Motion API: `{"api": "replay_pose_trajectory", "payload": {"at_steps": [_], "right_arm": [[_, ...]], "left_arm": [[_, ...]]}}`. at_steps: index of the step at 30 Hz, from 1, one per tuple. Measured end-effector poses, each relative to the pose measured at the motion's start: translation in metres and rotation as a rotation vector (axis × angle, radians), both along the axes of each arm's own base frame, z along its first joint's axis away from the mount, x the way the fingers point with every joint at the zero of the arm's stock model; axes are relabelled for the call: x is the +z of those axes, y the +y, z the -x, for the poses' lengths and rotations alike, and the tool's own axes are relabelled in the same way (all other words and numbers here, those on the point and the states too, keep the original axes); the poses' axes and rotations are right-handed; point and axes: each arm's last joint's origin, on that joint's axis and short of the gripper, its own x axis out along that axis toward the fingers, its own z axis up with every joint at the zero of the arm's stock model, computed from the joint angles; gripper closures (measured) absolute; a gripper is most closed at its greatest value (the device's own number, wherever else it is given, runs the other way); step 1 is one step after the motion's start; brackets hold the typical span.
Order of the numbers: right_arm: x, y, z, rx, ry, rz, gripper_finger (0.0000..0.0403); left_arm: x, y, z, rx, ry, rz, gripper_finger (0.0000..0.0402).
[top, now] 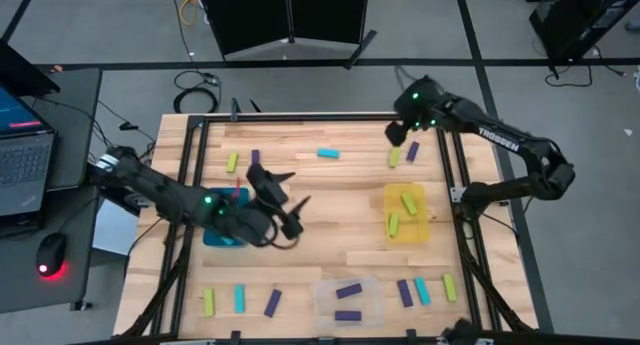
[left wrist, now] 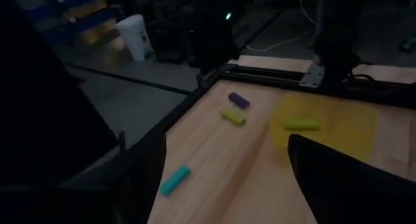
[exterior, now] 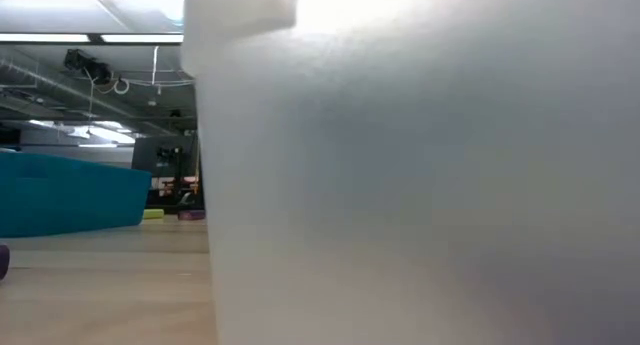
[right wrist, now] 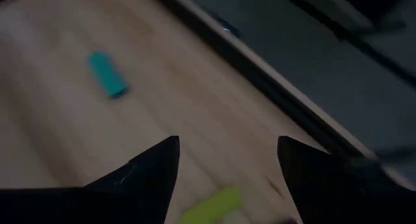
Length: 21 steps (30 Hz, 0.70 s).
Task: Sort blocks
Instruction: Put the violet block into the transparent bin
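Left end effector open and empty, fingers spread wide, hovering mid-table just off the teal bin. Nothing between its fingers in the left wrist view, just bare wood. Out ahead of it: a cyan block nearest, then a yellow-green block and a purple block side by side farther on, with the yellow bin beyond holding a yellow-green bar.

Right end effector also open, holding nothing, up by the far right corner of the table. Just under its fingertips in the right wrist view sits a yellow-green bar; another cyan one well off ahead.

Farther out still: loose blocks strung along the near edge either side of the clear bin, which already has two purple ones in it. A few more scattered near the far left corner.

Looks like mid-sort, somewhere between picks, plenty left loose. Best guess for the next move: right side dropping onto that yellow-green bar below it, squaring up across the short width, closing, then hauling it to the yellow bin. Left side probably free to go for the cyan one
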Motion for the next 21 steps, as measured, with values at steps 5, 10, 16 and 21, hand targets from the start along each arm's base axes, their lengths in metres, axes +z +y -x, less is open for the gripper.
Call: {"api": "replay_pose_trajectory", "payload": {"at_steps": [5, 10, 16, 21], "right_arm": [[-0.012, -0.014, 0.019, -0.177, -0.003, -0.087, 0.0132], [-0.043, -0.012, 0.025, -0.326, 0.108, -0.165, 0.0129], [-0.069, -0.003, 0.029, -0.453, 0.146, -0.263, 0.0124], [-0.085, 0.006, 0.031, -0.566, 0.172, -0.269, 0.0105]], "left_arm": [[-0.033, 0.034, 0.025, -0.032, -0.094, 0.074, 0.01], [-0.066, 0.071, 0.039, -0.041, -0.201, 0.135, 0.0115], [-0.096, 0.098, 0.044, -0.084, -0.218, 0.183, 0.0119], [-0.102, 0.106, 0.046, -0.063, -0.225, 0.183, 0.0119]]}}
